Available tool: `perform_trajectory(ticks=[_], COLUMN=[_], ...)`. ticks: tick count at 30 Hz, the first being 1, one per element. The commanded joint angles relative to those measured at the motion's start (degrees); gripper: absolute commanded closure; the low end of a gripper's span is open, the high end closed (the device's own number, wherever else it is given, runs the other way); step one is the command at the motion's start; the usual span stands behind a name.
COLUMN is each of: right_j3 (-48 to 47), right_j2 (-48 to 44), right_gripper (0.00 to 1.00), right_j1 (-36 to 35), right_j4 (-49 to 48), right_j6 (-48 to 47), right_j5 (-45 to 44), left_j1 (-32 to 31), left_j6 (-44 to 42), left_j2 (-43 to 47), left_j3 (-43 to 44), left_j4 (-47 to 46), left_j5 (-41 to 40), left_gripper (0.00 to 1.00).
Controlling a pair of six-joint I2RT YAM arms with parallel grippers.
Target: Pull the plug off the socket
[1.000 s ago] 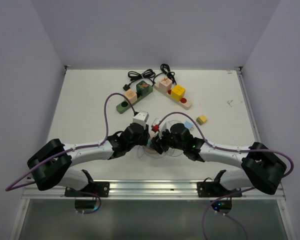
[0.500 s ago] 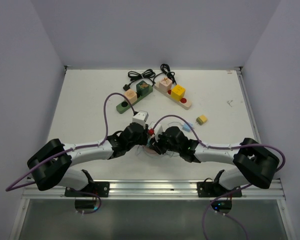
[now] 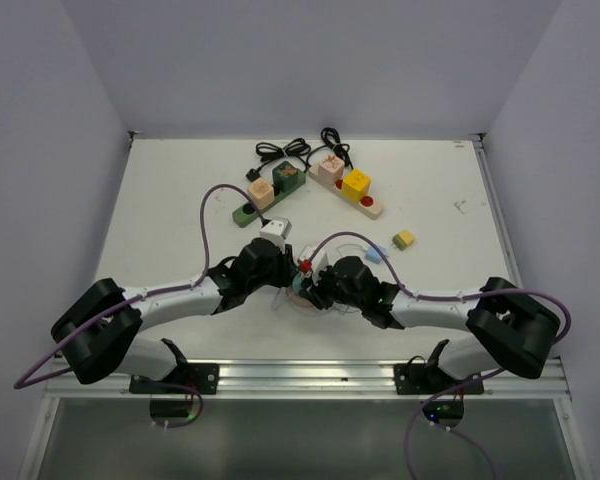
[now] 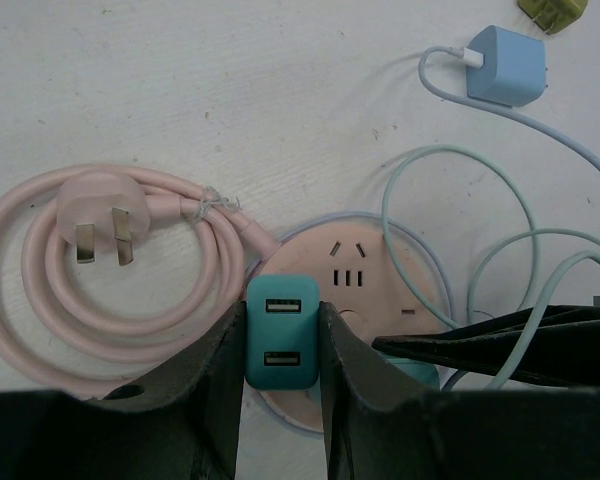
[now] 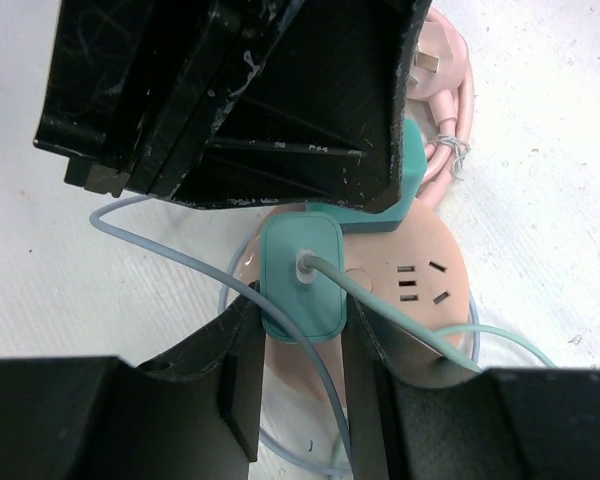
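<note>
Near the middle of the counter, just ahead of my two bases, sits the round pink socket, and both my arms meet over it. My left pincer is closed tight on a teal two-port charger, one finger pressed flat on each side of it. The charger overlaps the socket's near-left rim. I cannot tell whether its pins are seated.

My right pincer is clamped the same way on the teal plug, which stands on the socket's face beside a free set of slots. A pale green cable leaves the top of this plug and runs off across the socket.

Left of the socket in my left wrist view, a coiled pink cord lies flat, touching the socket's edge. A blue charger lies well apart, farther out on the counter.
</note>
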State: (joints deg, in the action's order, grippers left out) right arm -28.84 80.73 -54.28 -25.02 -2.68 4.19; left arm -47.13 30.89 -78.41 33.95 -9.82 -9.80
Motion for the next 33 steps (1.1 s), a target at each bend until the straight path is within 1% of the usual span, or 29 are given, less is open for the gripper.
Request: perform_trajectory(ticks=[1,4,9,12,16,17,21,22,24,25,27,28,29,31,33], right_j3=[0.7,0.6,2.1,3.5,4.0,4.1,4.8,4.8,5.2,5.1,4.7,4.4,4.5,4.1,3.1], right_j2=[-2.8,-3.6,-5.8,-7.0,-6.6,-6.6,-7.7,-7.9,-8.7,-9.0,-9.4,-9.3,-9.4,-9.0,-8.4], right_gripper=[1.0,1.0,1.0,1.0,1.0,1.0,1.0,1.0,1.0,1.0,1.0,1.0,1.0,1.0,1.0], right_j1=[-0.3,-0.5,-2.2,-5.2,-11.4,-11.9,-12.1,-11.9,-10.9,-8.3,-4.9,-1.4,0.1,3.6,5.1], right_j4=[-1.7,-0.8,-1.5,-3.7,-4.6,-5.2,-6.5,-6.6,-8.3,-8.4,-8.6,-8.6,-9.0,-9.0,-8.3], right_j6=[-1.0,-1.5,-3.9,-7.2,-13.0,-14.1,-12.5,-10.7,-8.3,-4.4,-0.3,2.5,4.9,7.8,8.3], right_j5=[-0.8,-1.0,-3.1,-5.9,-13.9,-14.6,-14.8,-14.7,-11.5,-9.0,-1.2,1.0,3.1,7.9,10.2], left_j1=[1.7,1.7,1.7,1.8,1.9,1.8,1.9,1.9,1.9,1.9,1.9,1.9,1.8,1.8,1.6], left_j6=[-0.3,-0.7,0.0,0.9,1.5,1.6,1.7,1.6,1.4,1.2,0.9,0.5,0.1,-0.8,-1.2], left_j2=[0.2,-0.4,-1.4,-2.7,-4.3,-4.5,-5.3,-5.3,-5.0,-4.7,-3.5,-3.0,-1.9,-1.0,0.2], left_j3=[0.1,-0.5,-0.9,0.1,1.2,1.5,1.6,1.3,0.8,0.0,-1.2,-2.4,-3.0,-5.0,-6.2], left_j4=[-1.8,-1.2,2.2,3.9,4.8,4.8,4.6,4.6,3.9,3.5,1.7,1.0,-0.3,-1.9,-3.6], left_j5=[-2.2,-3.9,-9.6,-10.8,-10.5,-10.4,-10.1,-10.0,-10.1,-10.1,-9.6,-9.3,-9.2,-8.0,-7.7], left_gripper=[1.0,1.0,1.0,1.0,1.0,1.0,1.0,1.0,1.0,1.0,1.0,1.0,1.0,1.0,1.0])
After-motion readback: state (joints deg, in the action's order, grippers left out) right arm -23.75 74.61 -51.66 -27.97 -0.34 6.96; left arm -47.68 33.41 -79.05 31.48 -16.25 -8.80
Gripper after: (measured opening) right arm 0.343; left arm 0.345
